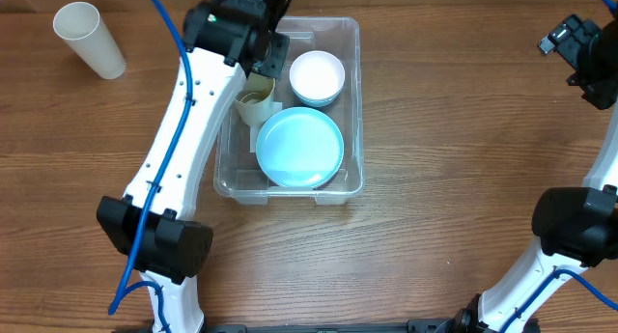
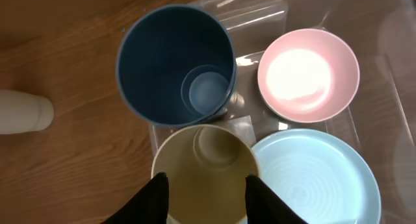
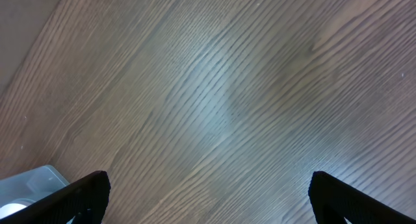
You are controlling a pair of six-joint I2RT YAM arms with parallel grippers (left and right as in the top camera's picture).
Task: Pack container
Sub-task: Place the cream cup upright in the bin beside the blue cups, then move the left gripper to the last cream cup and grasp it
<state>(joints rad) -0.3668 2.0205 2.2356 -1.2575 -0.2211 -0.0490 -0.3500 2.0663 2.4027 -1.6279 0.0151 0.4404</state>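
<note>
The clear container (image 1: 328,29) stands at the table's middle. It holds a light blue plate (image 1: 299,147), a pale bowl (image 1: 317,77) and a tan cup (image 1: 256,101). My left gripper (image 1: 261,68) hangs over the container's left side. In the left wrist view the left gripper (image 2: 207,180) is open, a finger on each side over the upright tan cup (image 2: 205,165). Behind it stands a dark blue cup (image 2: 172,62), with the pink bowl (image 2: 309,74) and the plate (image 2: 318,178) to the right. My right gripper (image 1: 579,53) is open over bare wood (image 3: 208,185) at the far right.
A white cup (image 1: 89,40) stands upright at the table's far left, outside the container, and its end shows in the left wrist view (image 2: 23,112). A corner of the container (image 3: 32,182) shows in the right wrist view.
</note>
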